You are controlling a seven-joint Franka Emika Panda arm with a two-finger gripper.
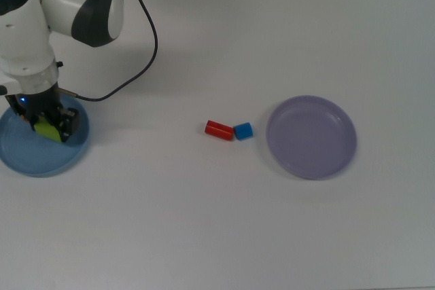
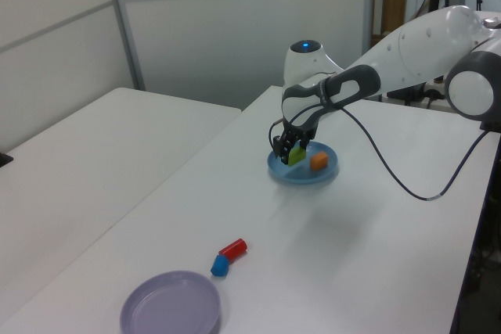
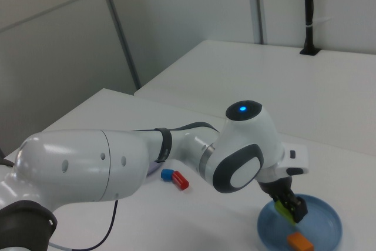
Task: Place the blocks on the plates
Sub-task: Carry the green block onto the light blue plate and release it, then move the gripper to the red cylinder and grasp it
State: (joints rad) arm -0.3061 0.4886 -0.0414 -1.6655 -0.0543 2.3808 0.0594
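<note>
Fingers [image 2: 286,146] grip the green block [image 2: 297,155] over the blue plate [image 2: 303,173], right of frame centre, beside the orange block [image 2: 318,162].

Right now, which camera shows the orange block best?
The left view: the orange block lies in plain sight on the blue plate, beside the gripper holding the green block. The right view shows it low at the frame's edge. In the top view the arm hides it.
</note>
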